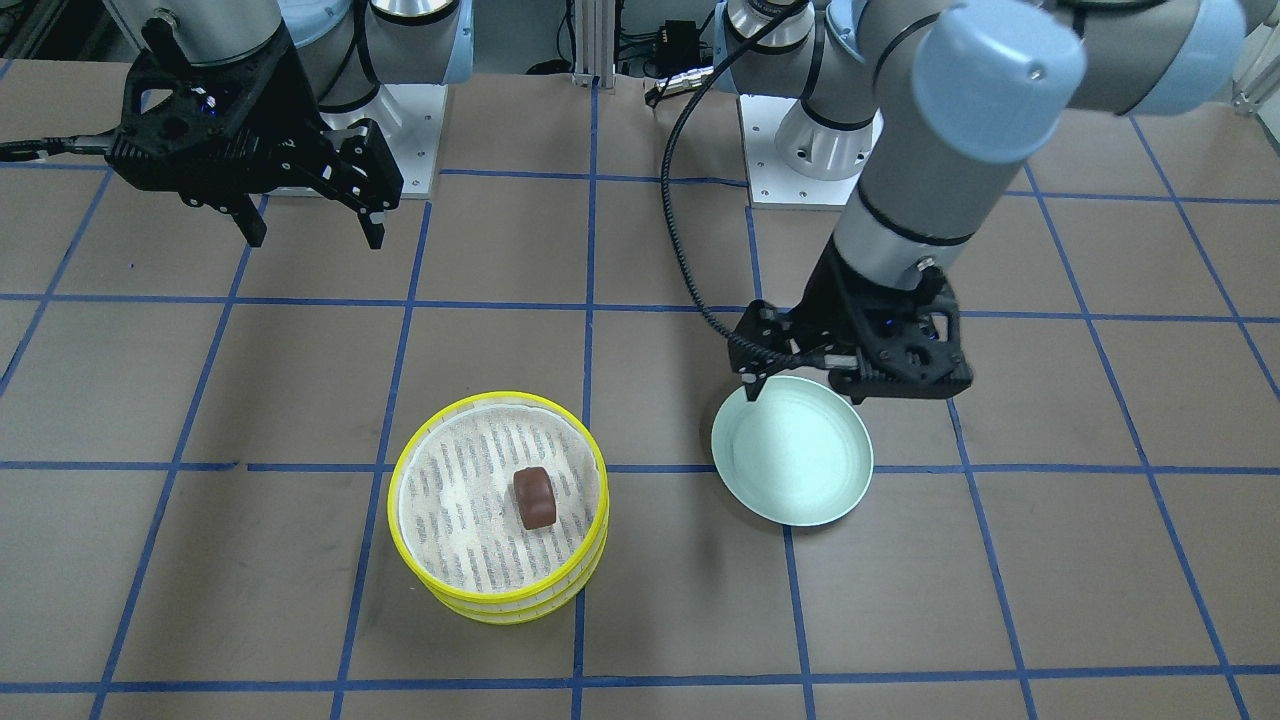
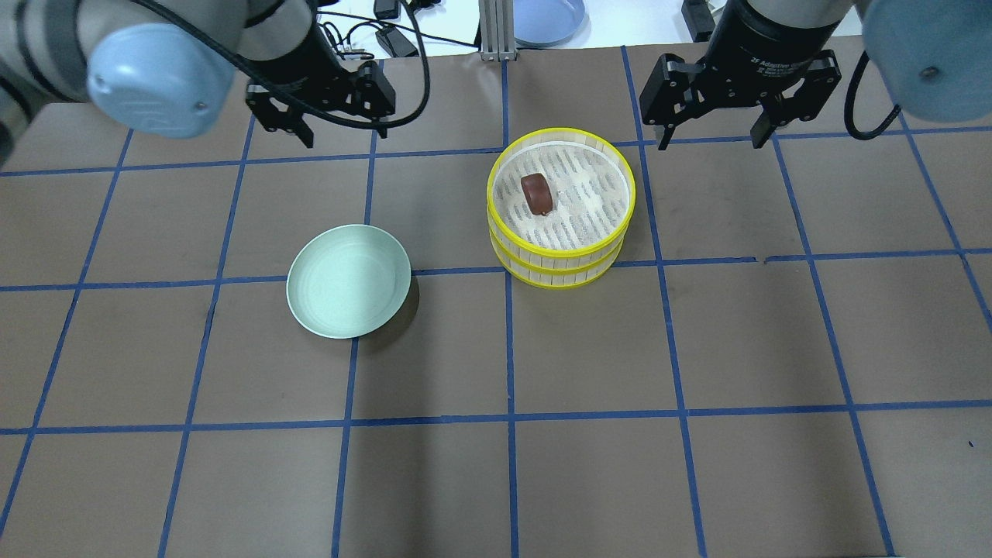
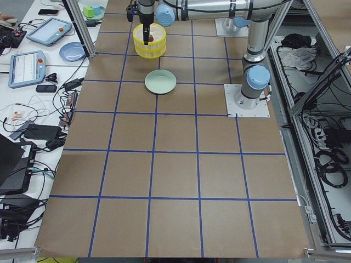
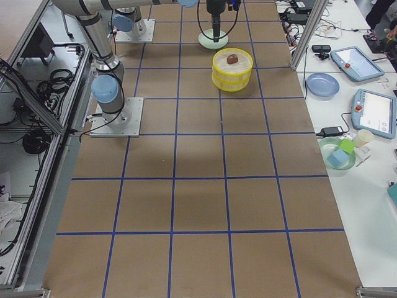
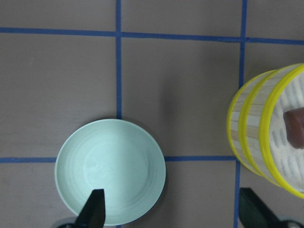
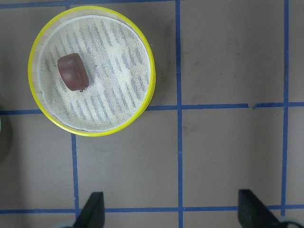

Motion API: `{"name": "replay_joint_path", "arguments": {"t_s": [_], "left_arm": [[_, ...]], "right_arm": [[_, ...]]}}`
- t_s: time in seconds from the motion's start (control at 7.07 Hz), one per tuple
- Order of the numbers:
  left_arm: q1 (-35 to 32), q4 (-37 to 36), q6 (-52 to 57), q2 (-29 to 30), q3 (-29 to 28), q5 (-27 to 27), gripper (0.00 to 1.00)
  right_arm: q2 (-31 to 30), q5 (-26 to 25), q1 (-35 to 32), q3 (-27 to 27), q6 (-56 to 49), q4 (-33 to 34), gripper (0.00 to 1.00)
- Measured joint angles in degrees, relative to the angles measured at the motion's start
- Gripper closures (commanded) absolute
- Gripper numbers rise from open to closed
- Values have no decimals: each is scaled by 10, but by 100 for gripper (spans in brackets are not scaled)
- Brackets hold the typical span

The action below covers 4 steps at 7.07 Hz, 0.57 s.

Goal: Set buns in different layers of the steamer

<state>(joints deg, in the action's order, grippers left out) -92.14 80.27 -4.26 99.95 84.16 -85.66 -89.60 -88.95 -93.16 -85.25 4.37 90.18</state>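
Starting at the bottom of the overhead view, the brown table [image 2: 496, 480] runs wide from side to side, cut into big squares by blue lines [image 2: 511, 349]. This is the biggest stretch of open room.

Farther up, left of the middle, sits one pale green plate [image 2: 349, 280]. It lies flat on a crossing of blue lines. A strip of table lies between it and the steamer, so the two do not touch.

A bit farther still, right of the middle, stands the steamer [image 2: 559, 252]. It is two yellow-rimmed trays, one stacked on the other. One brown bun [image 2: 536, 193] lies in the top tray, on the white liner, left of its middle and away from the rim. No other bun shows in any view.

At the top of the frame are two claws. The left claw [image 5: 173, 211] is in the upper left, past the plate. Its fingers are spread wide and hold nothing. In its wrist view one fingertip is over the plate's edge. The right claw [image 2: 709, 139] is in the upper right, just past the steamer's far right side and not touching it. It is spread wide too and holds nothing.

Both claws are up near the table's far edge.
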Motion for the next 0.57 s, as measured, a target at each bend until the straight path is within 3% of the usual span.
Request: {"name": "replay_joint_path", "arguments": {"t_s": [0.57], "left_arm": [[27,108,15,-71,-2,-33,0]], "right_arm": [[0,0,0,0,0,-1,0]]}}
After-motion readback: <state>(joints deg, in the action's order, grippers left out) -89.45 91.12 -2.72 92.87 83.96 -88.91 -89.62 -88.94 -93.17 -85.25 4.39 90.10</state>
